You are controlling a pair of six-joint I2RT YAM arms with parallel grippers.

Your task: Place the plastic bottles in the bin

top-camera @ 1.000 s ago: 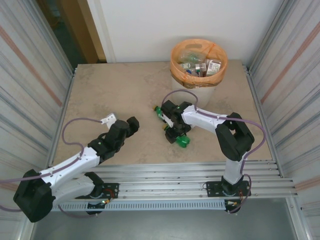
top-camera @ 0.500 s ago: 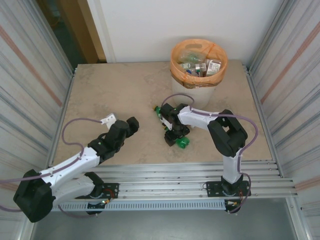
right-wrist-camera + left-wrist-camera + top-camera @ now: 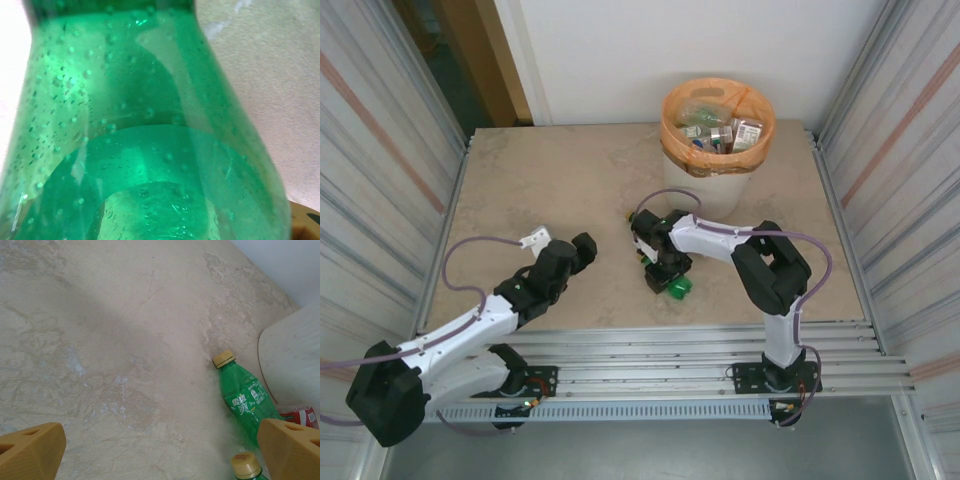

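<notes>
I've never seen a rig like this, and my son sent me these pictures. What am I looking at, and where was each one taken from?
These are two robot arms bolted at the near edge of a table; each ends in a two-finger gripper. The wide picture comes from a fixed camera above and behind them; the other two come from small cameras on the wrists. At the far side stands the bin, holding other bottles. The left gripper is open and holds nothing; ahead of it green bottles lie on the table near the bin. The right gripper is down over those bottles, and its camera sits close against a green bottle; whether it grips it I cannot tell.
</notes>
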